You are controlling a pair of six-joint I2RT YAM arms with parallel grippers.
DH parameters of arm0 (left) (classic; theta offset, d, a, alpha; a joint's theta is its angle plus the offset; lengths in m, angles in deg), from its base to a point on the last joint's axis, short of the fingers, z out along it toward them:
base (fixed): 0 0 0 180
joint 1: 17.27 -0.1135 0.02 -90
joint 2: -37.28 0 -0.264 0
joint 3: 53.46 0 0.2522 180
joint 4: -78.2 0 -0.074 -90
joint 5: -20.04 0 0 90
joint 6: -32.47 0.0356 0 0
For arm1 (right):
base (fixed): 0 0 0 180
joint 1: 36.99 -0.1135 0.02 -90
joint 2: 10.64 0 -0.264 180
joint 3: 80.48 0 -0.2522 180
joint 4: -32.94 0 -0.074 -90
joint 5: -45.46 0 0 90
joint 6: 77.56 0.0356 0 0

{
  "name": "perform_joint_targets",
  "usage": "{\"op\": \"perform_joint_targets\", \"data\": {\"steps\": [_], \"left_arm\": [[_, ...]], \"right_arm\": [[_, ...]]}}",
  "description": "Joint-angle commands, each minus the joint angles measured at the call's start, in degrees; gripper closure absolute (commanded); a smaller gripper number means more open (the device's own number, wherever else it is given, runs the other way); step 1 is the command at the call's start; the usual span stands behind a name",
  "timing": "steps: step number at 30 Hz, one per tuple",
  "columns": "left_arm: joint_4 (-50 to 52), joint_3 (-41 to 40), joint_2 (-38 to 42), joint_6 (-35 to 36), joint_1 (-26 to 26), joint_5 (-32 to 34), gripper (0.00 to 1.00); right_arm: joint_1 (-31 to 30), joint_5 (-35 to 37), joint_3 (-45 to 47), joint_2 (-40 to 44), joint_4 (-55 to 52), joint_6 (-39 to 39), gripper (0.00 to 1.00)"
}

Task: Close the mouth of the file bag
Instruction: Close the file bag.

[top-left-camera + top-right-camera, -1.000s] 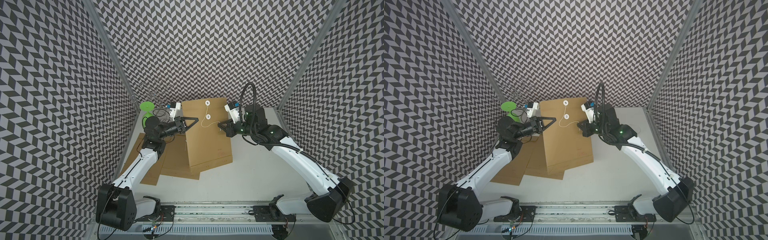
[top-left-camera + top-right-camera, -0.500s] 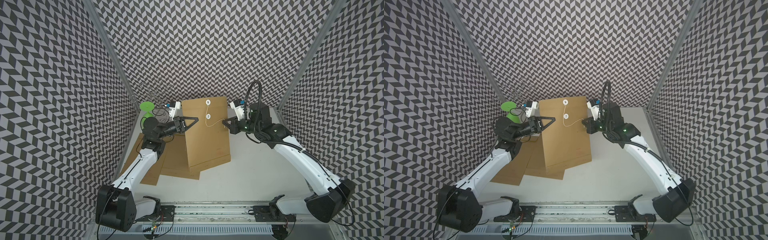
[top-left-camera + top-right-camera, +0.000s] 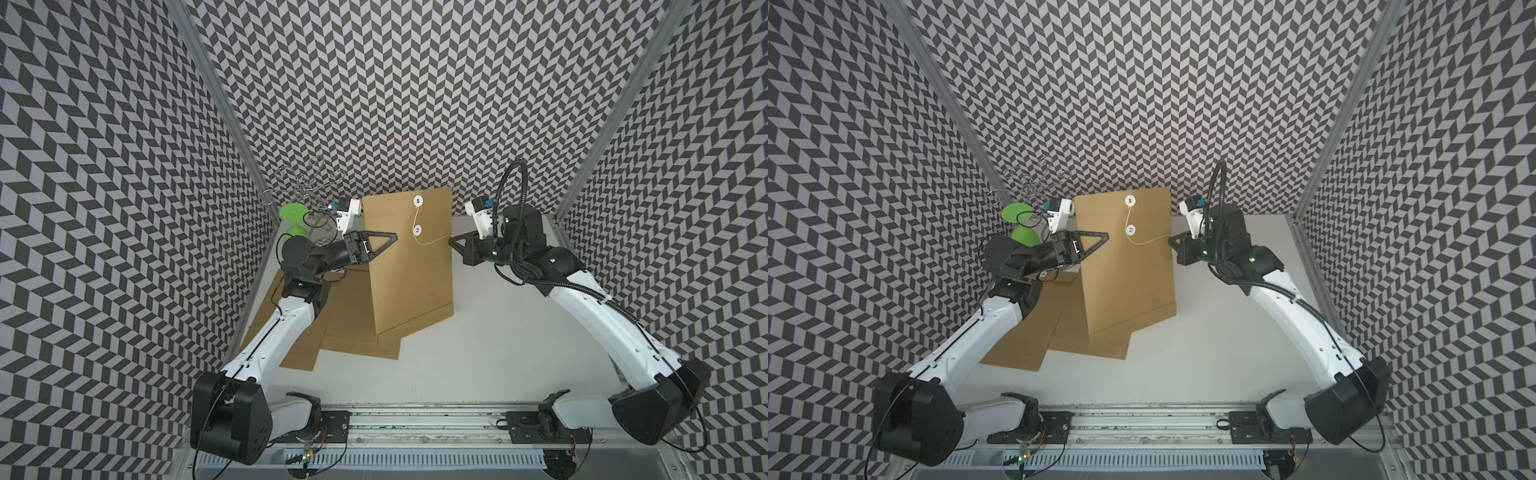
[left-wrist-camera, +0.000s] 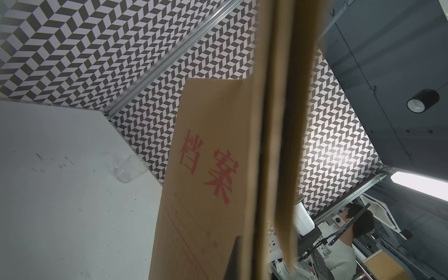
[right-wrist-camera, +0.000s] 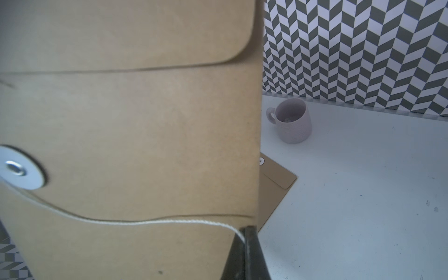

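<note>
Nearest me, a fan of flat brown paper envelopes (image 3: 353, 332) lies on the pale grey desk (image 3: 498, 353). The lower edge of the brown kraft-paper file bag (image 3: 409, 282) hangs above them, and the bag itself is held up in the air, leaning a little.

Higher up, my left claw (image 3: 390, 239) is clenched on the bag's left edge and holds it up. My right claw (image 3: 454, 241) sits just off the right edge, clenched on the free end of the thin white string (image 3: 432, 241). The right wrist view shows the string (image 5: 155, 221) running straight into my fingertips.

Beyond that, the string comes down from the upper white disc (image 3: 417, 201), passes the lower white disc (image 3: 417, 229) and stretches out to my right claw.

The rounded flap (image 5: 121, 36) already lies folded over the mouth, so I judge the closing part done. I can't tell how many turns sit on the lower disc. What is left, I think, is winding the rest of the string between the discs and letting go.

A second ago my right claw hovered over the bag's right edge, close to the lower disc, with the string short and slack. It has since swung outward past the edge and drawn the string into a longer, still slack curve. The bag also hangs a little more askew. My left claw has barely shifted.
</note>
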Motion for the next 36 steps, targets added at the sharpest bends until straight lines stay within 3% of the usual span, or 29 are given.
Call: {"op": "perform_joint_targets", "data": {"steps": [1,18,25,36], "left_arm": [[-4.73,2.36,1.35,-1.41,0.37,-1.34,1.0],[-0.89,2.56,2.08,2.05,1.2,-2.19,1.0],[12.4,3.08,3.06,12.0,1.16,-2.92,1.0],[22.13,3.84,2.88,18.21,0.54,1.25,1.0]], "right_arm": [[0.51,1.62,-1.31,-0.23,3.0,0.4,1.0],[1.44,5.61,-4.45,-0.87,3.09,0.59,1.0],[1.48,6.55,-5.81,0.23,2.15,0.76,1.0],[1.08,8.85,-6.48,2.29,-0.52,0.31,1.0]]}}
